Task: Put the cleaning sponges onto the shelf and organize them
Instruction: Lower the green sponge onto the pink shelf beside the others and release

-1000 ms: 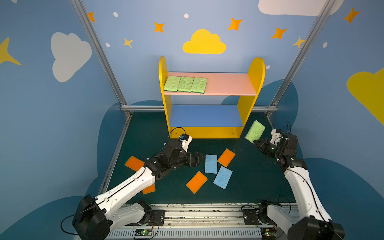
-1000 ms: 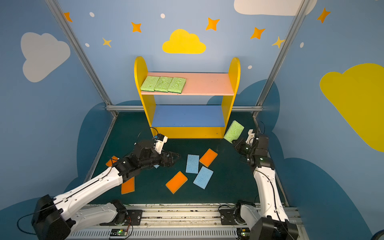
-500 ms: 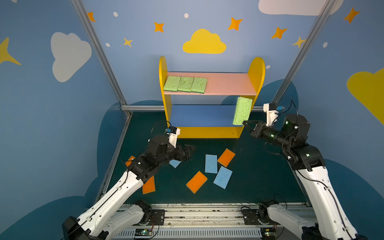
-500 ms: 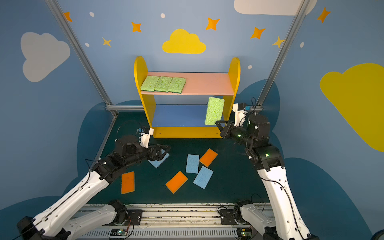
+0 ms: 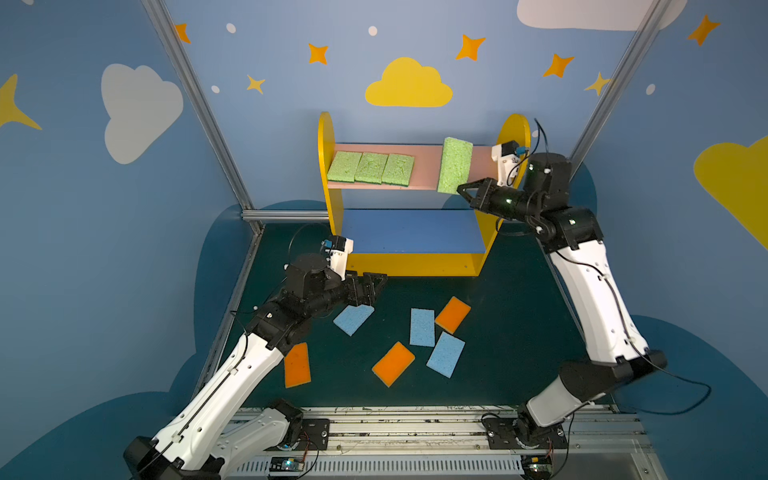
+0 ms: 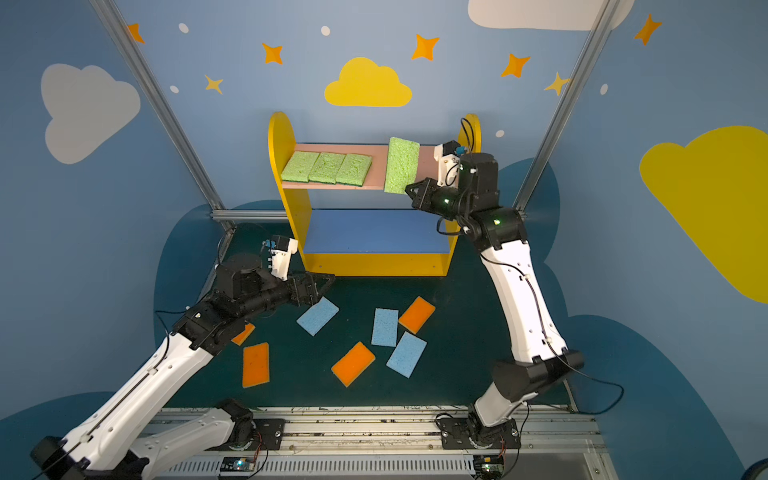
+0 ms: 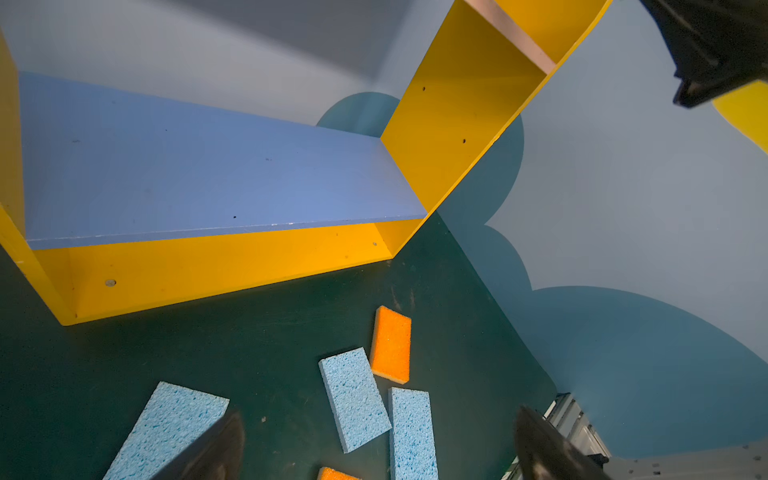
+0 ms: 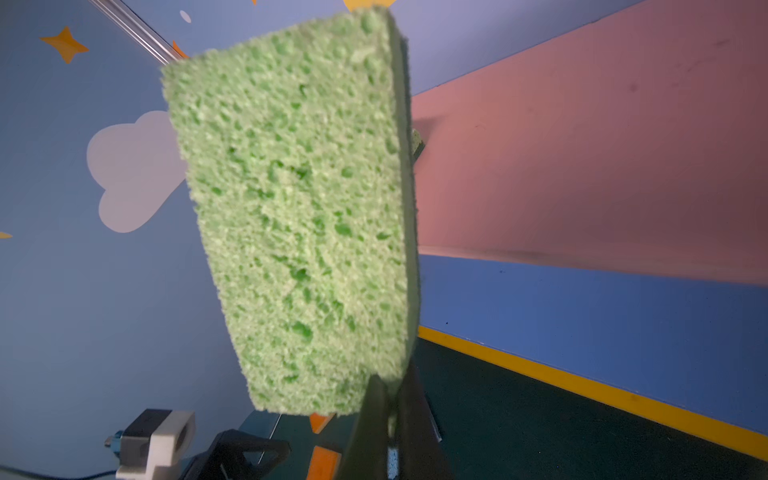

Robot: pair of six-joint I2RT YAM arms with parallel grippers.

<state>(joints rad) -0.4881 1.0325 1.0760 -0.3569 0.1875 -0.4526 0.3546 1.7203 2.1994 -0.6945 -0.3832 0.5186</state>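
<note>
Both top views, left to right along shelf [image 5: 328,166]. Before its front-left corner: left claw [image 5: 376,289] spread wide, empty, high above blue sponge [image 5: 353,319] on table [image 5: 519,332]; might shove it along rather than grip it. On left end of pink board [image 5: 426,170]: three green sponges [image 5: 371,167], flat, side by side. Before board's right half: held sponge [image 5: 455,164], green, upright, pinched at lower corner by right claw [image 5: 463,190]. Could pivot in so small a grip, snag board's front edge, land on edge, or knock the row.
</note>
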